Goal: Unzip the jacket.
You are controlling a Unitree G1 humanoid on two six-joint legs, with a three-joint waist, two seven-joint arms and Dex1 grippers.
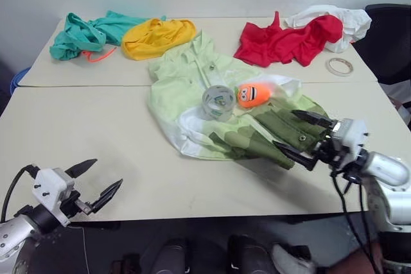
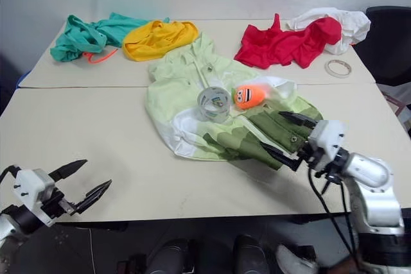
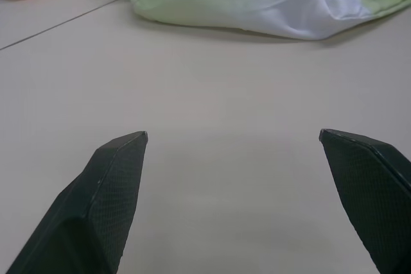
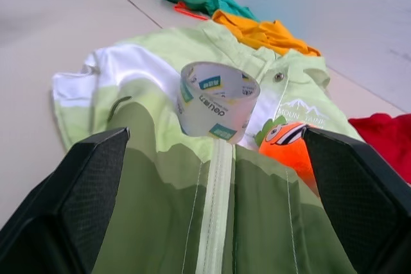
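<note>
Lying mid-tabletop (image 1: 96, 133): large pale-green jacket (image 1: 186, 88), olive panels, zipper closed. Clear tape roll (image 1: 218, 102) and orange plush toy (image 1: 253, 95) rest on it. Right hand (image 1: 303, 138) spread at hem; left hand (image 1: 96, 181) spread, well apart. Risk: pulling the zipper may topple both.

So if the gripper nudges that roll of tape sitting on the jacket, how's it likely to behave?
The tape roll stands on its flat end, so a light nudge would probably slide it rather than roll it. It looks hollow and likely light. The jacket under it is soft and rumpled, so it may tip, then roll toward the orange toy.
</note>
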